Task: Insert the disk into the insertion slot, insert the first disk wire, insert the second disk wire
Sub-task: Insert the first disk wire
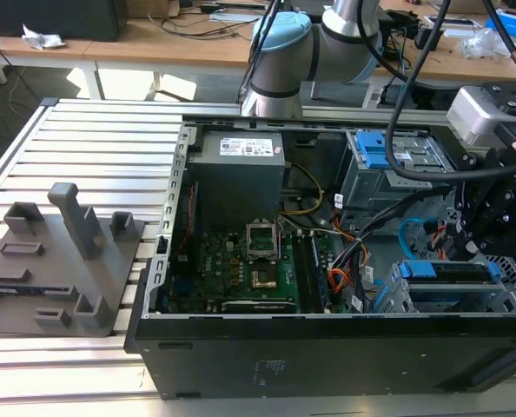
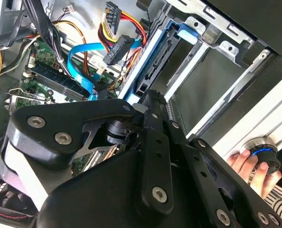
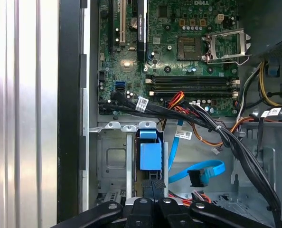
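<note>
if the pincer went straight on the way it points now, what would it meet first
Most likely the blue-framed disk, standing edge-on in the insertion slot, directly ahead of the pincer in the first wrist view. Whether they touch is unclear.

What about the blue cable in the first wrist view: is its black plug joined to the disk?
No, the black plug of the blue cable lies free there, apart from the disk.
</note>
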### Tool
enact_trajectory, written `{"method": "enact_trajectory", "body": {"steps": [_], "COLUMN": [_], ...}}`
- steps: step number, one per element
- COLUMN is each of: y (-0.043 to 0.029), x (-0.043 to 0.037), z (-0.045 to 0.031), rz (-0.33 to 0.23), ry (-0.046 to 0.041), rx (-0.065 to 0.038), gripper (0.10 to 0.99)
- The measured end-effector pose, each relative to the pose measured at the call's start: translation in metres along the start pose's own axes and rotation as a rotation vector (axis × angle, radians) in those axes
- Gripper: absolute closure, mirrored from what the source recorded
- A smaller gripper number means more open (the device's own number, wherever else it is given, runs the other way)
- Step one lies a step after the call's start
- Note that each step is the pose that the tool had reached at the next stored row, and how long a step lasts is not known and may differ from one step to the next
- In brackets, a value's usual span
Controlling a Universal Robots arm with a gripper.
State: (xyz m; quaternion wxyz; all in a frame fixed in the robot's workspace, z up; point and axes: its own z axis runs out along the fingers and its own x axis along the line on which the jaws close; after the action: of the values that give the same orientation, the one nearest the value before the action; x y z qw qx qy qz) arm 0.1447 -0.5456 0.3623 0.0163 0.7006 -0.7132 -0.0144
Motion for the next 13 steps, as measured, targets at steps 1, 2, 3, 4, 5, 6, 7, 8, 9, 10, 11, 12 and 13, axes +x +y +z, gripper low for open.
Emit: {"method": "enact_trajectory", "body": {"steps": [1, 2, 3, 4, 5, 6, 7, 8, 9, 10, 11, 12, 13], "y": [-0.0011, -0.0029, -0.0037, -0.0046, -0.0058, -0.0084, -0.0104, -0.0116, -0.0122, -0.0126, -0.0137, -0.0147, -0.0152], "x": [0.0000, 0.0000, -0.0001, -0.0001, -0.0001, -0.0001, -0.0003, -0.0004, -0.0004, -0.0004, -0.0005, -0.0007, -0.0041], "z": [-0.0001, -0.0001, -0.0002, -0.0004, -0.0007, -0.0013, -0.0024, -0.0034, -0.0041, -0.0049, -0.0077, -0.0093, -0.0095], "rz": [0.000, 0.000, 0.000, 0.000, 0.000, 0.000, 0.000, 0.000, 0.000, 0.000, 0.000, 0.000, 0.000], "ry": [0.0001, -0.0001, 0.0000, 0.0000, 0.0000, -0.0001, 0.0001, -0.0001, -0.0001, -0.0002, -0.0002, -0.0001, -0.0001], "rx": [0.000, 0.000, 0.000, 0.000, 0.000, 0.000, 0.000, 0.000, 0.000, 0.000, 0.000, 0.000, 0.000], "gripper": [0.980, 0.980, 0.980, 0.980, 0.980, 0.980, 0.980, 0.980, 0.980, 0.980, 0.980, 0.980, 0.980]}}
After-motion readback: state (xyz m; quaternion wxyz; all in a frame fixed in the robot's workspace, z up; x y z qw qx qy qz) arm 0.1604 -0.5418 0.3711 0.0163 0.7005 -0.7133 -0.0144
